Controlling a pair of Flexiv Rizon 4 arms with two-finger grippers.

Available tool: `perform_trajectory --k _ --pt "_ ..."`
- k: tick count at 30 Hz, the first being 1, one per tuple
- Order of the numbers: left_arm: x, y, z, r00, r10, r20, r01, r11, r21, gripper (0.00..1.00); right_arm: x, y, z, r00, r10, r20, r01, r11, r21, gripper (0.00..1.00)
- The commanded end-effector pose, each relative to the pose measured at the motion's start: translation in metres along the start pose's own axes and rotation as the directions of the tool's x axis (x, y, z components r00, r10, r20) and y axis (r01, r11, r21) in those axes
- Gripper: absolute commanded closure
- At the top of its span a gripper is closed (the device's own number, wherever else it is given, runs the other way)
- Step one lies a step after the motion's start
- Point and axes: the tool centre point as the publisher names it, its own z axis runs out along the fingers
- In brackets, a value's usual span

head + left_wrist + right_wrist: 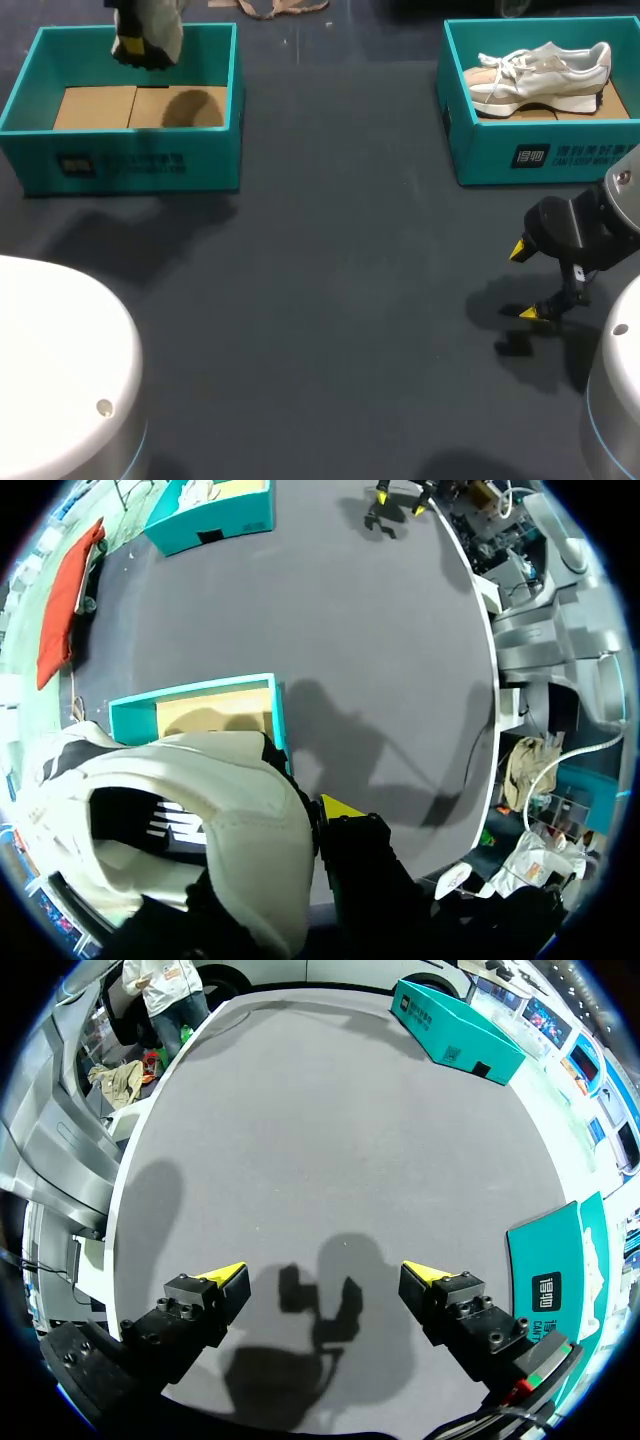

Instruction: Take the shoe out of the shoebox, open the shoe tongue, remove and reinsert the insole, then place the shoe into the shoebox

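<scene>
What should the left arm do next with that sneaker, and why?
Probably carry the sneaker out over the bare table: the left end effector holds it above the empty left shoebox, and the open right end effector hovers over the table.

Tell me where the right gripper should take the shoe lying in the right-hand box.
Come straight down with the right gripper: the shoebox walls block every side. Pinch the shoe across its heel collar, nearest the box's right wall; that end looks narrow, and laces crowd the other.
</scene>
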Motion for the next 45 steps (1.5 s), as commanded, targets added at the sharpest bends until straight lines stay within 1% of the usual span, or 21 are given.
perform_trajectory --k 1,7,13,16,20,21,23,24,25,26,28,40,41,43,44,45 --pt "-0.029 0.037 0.004 0.999 -0.001 -0.036 0.002 1.000 0.026 1.00 0.001 0.000 0.000 1.000 0.001 0.002 -0.001 1.000 0.003 0.00" --pt "-0.052 0.067 0.008 0.999 0.013 -0.042 -0.012 0.999 0.035 1.00 0.001 0.000 0.000 1.000 0.001 0.002 -0.001 1.000 0.003 0.00" --pt "-0.067 0.087 0.013 0.998 0.046 -0.034 -0.046 0.999 0.019 1.00 0.001 0.000 0.000 1.000 0.001 0.002 -0.001 1.000 0.003 0.00" --pt "-0.072 0.096 0.015 0.992 0.123 -0.028 -0.123 0.992 -0.002 1.00 0.001 0.000 0.000 1.000 0.001 0.002 -0.001 1.000 0.003 0.00" --pt "-0.077 0.110 0.015 0.952 0.307 0.004 -0.307 0.952 -0.014 1.00 0.001 0.000 0.000 1.000 0.001 0.002 -0.001 1.000 0.003 0.00" --pt "-0.080 0.114 0.015 0.935 0.356 0.004 -0.356 0.934 -0.014 1.00 0.001 0.000 0.000 1.000 0.001 0.002 -0.001 1.000 0.003 0.00" --pt "-0.083 0.121 0.015 0.899 0.438 0.030 -0.436 0.899 -0.041 1.00 0.001 0.000 0.000 1.000 0.001 0.002 -0.001 1.000 0.003 0.00" --pt "-0.086 0.126 0.015 0.867 0.497 0.037 -0.495 0.867 -0.047 1.00 0.001 0.000 0.000 1.000 0.001 0.002 -0.001 1.000 0.003 0.00" --pt "-0.085 0.131 0.015 0.816 0.576 0.058 -0.572 0.818 -0.064 1.00 0.001 0.000 0.000 1.000 0.001 0.002 -0.001 1.000 0.003 0.00" --pt "-0.084 0.136 0.016 0.782 0.618 0.076 -0.613 0.786 -0.082 1.00 0.001 0.000 0.000 1.000 0.001 0.002 -0.001 1.000 0.003 0.00" --pt "-0.082 0.148 0.018 0.654 0.750 0.100 -0.743 0.662 -0.102 1.00 0.001 0.000 0.000 1.000 0.001 0.002 -0.001 1.000 0.003 0.00" --pt "-0.082 0.148 0.018 0.654 0.750 0.100 -0.743 0.662 -0.102 1.00 0.001 0.000 0.000 1.000 0.001 0.002 -0.001 1.000 0.003 0.00" --pt "-0.083 0.147 0.017 0.601 0.794 0.090 -0.785 0.608 -0.119 1.00 0.001 0.000 0.000 1.000 0.001 0.002 -0.001 1.000 0.003 0.00" --pt "-0.087 0.148 0.016 0.533 0.843 0.071 -0.837 0.538 -0.104 1.00 0.001 0.000 0.000 1.000 0.001 0.002 -0.001 1.000 0.003 0.00" --pt "-0.089 0.150 0.015 0.476 0.877 0.069 -0.870 0.481 -0.114 1.00 0.001 0.000 0.000 1.000 0.001 0.002 -0.001 1.000 0.003 0.00" --pt "-0.091 0.152 0.014 0.466 0.882 0.062 -0.874 0.471 -0.124 1.00 0.001 0.000 0.000 1.000 0.001 0.002 -0.001 1.000 0.003 0.00"
